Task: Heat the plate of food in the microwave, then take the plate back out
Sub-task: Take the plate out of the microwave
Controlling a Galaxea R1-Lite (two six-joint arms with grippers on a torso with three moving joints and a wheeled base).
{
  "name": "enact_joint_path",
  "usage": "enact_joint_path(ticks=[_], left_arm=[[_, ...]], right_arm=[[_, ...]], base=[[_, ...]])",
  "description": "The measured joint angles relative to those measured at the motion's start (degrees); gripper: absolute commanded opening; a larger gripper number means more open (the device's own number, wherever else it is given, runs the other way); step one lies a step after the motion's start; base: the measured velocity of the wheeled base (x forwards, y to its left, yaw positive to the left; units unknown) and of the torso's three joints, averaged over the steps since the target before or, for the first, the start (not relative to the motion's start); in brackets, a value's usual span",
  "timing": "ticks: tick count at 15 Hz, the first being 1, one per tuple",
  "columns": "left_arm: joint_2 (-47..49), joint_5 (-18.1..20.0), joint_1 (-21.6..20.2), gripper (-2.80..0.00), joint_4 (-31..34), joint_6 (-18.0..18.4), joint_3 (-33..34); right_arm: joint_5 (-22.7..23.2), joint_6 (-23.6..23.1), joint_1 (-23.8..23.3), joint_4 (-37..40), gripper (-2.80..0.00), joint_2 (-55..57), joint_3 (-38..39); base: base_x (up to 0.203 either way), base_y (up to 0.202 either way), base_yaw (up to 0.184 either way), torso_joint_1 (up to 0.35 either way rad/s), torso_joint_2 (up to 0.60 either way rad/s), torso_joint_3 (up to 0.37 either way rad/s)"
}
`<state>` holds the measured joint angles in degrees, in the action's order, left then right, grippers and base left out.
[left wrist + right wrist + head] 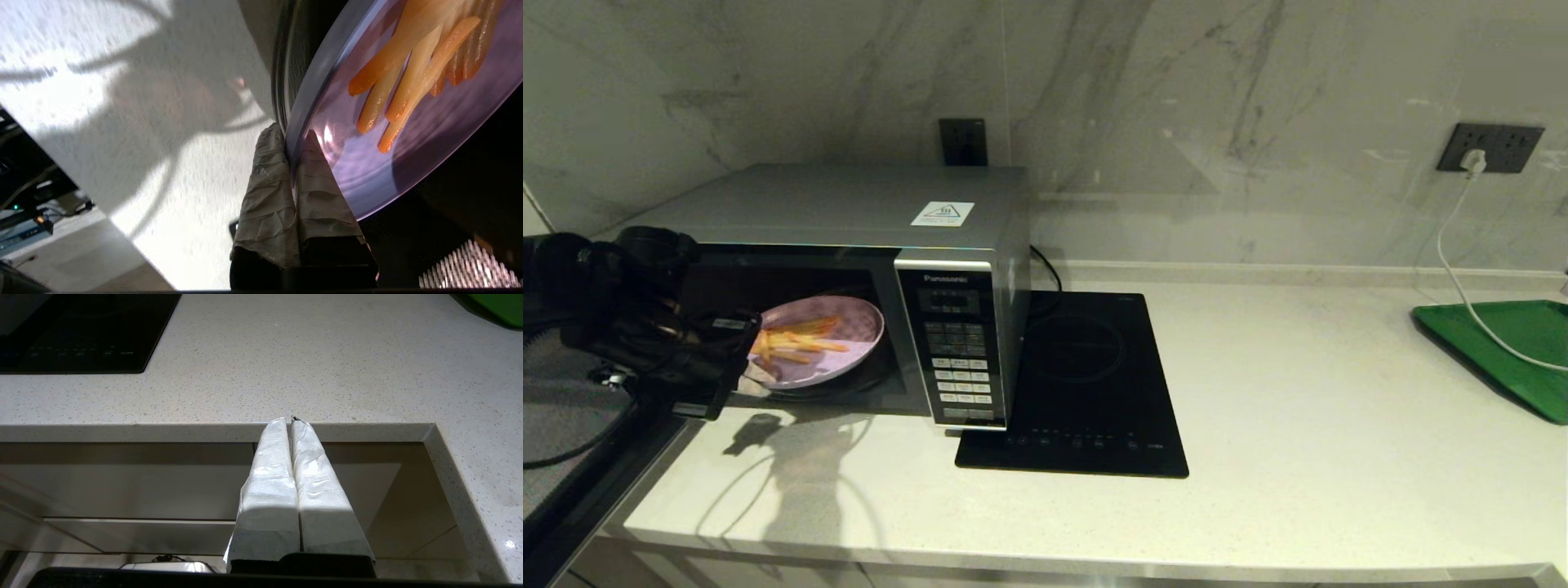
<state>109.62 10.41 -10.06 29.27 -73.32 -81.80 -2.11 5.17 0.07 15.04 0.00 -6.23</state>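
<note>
The silver-grey microwave (pixel 866 204) stands at the counter's left with its door swung open to the left. Inside its cavity, tilted, is the lilac plate of food (pixel 849 347) with orange-yellow fries (pixel 796 339). My left gripper (pixel 745 351) is at the cavity mouth, shut on the plate's near-left rim. In the left wrist view the taped fingers (pixel 265 192) pinch the plate's rim (pixel 310 94) between them. My right gripper (pixel 291 421) is shut with nothing in it, low in front of the counter edge, out of the head view.
A flat black induction hob (pixel 1078 384) lies right of the microwave. A green tray (pixel 1503 351) sits at the far right with a white cable (pixel 1454 269) running to a wall socket. The pale counter (pixel 1298 425) stretches between them. The open door (pixel 572 425) is at the left.
</note>
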Motion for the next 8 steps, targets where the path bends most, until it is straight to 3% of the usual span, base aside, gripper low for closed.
enact_joint_path(ticks=[4, 8], left_arm=[[-6.49, 4.33, -0.05, -2.8, -0.06, 1.82, 5.87], [-17.69, 6.57, -0.38, -2.8, -0.24, 6.89, 18.26]], right_arm=[[0.02, 0.0, 0.0, 0.0, -2.8, 0.0, 0.0], [0.0, 0.0, 0.0, 0.0, -2.8, 0.0, 0.0]], base=[[0.0, 0.0, 0.0, 0.0, 0.0, 0.0], [0.0, 0.0, 0.0, 0.0, 0.0, 0.0]])
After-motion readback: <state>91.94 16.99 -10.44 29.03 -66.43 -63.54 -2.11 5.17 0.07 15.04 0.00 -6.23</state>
